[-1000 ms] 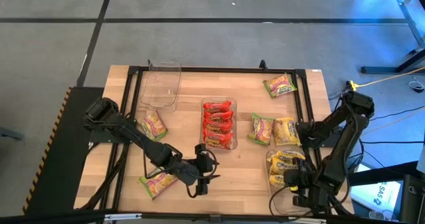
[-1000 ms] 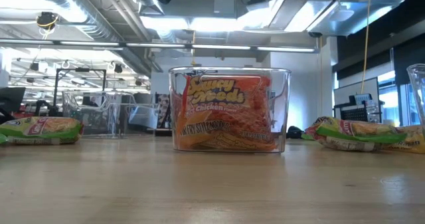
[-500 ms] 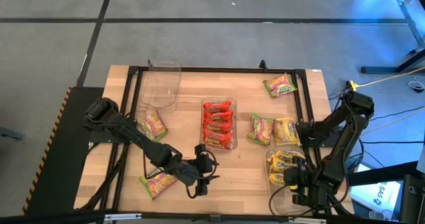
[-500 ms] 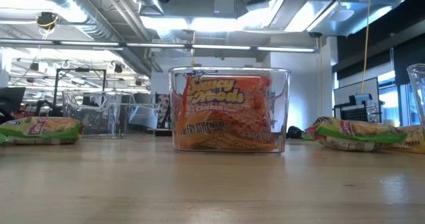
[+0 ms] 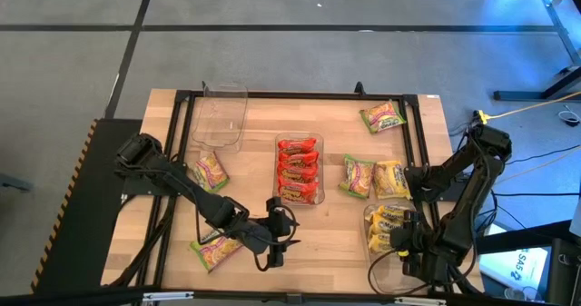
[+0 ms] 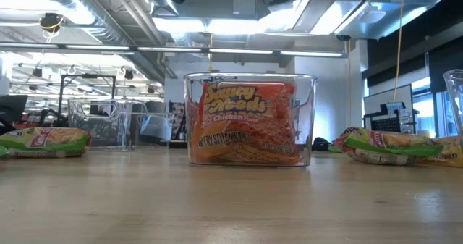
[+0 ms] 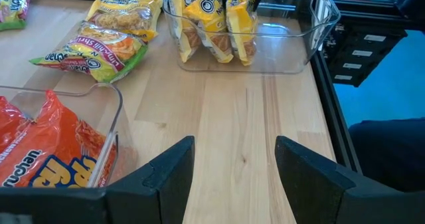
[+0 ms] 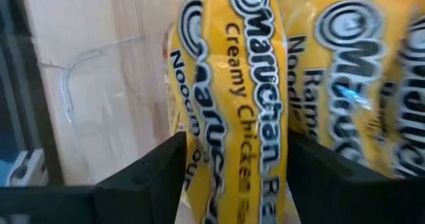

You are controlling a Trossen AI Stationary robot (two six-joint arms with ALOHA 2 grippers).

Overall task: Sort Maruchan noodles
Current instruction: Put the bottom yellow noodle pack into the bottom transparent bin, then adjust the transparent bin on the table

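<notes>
Right gripper (image 8: 229, 177) is down in the right tray (image 5: 370, 251) at the near right corner of the table (image 5: 336, 242). Its fingers (image 8: 143, 177) sit either side of a yellow packet (image 8: 232, 104) standing on edge, with a bit of gap showing, so they look spread rather than pinching it; can't tell for sure if they touch. More yellow packets (image 7: 212, 24) stand next to it in the same tray.

Left gripper (image 7: 234, 167) is well above bare wood near the front edge, fingers (image 7: 169, 171) half open, nothing between them.

Middle tray (image 5: 320, 143) is full of red packets (image 5: 299, 170). Back-left tray (image 5: 222, 117) has nothing in it. Loose on the table: a green packet (image 5: 358, 175) touching a yellow one (image 5: 391, 179) between the middle and right trays, a green one (image 5: 382, 116) at the back right, another (image 5: 211, 171) near the left arm, and one (image 5: 215, 248) at the front left.
</notes>
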